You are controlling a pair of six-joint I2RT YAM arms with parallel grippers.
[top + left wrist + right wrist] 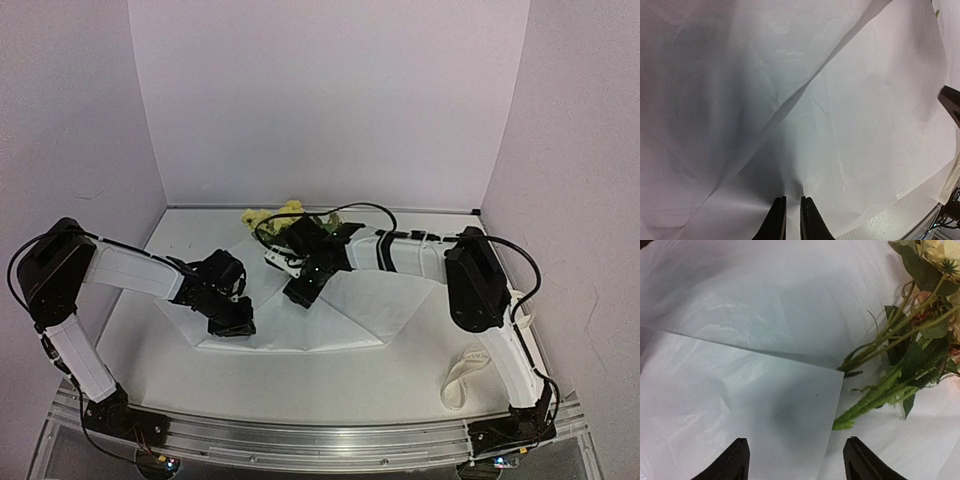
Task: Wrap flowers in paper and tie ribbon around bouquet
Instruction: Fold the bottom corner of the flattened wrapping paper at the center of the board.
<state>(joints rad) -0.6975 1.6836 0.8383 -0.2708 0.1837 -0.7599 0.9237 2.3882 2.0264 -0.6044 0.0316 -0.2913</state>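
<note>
Left end effector (232, 322): down on the near-left part of the large thin white sheet of wrapping paper (350, 310). In the left wrist view my two fingers (775, 222) stand almost together with only a slit between them. Creases in the wrapping paper (850, 125) run in toward the tips, so I read this as a pinch on a fold of the sheet.

Right end effector (298, 293): over the middle of the sheet, just near of the flowers. In the right wrist view its fingers (737, 462) are spread wide. Nothing is between them, only the wrapping paper (765, 305) below.

The wrapping paper lies on the white surface (400, 375), folded over itself with a long diagonal crease.

The small bunch of pale yellow flowers with green leaves and thin green stems (272, 214) lies at the far edge of the sheet, blooms pointing away from me. Close up, the flowers (912, 357) have their stem ends on the sheet, right at the edge of a folded-over flap. I cannot tell whether any are tucked under it.

The narrow cream-white fabric ribbon (460, 378) lies loose on the surface by my right arm's base, apart from the sheet.
</note>
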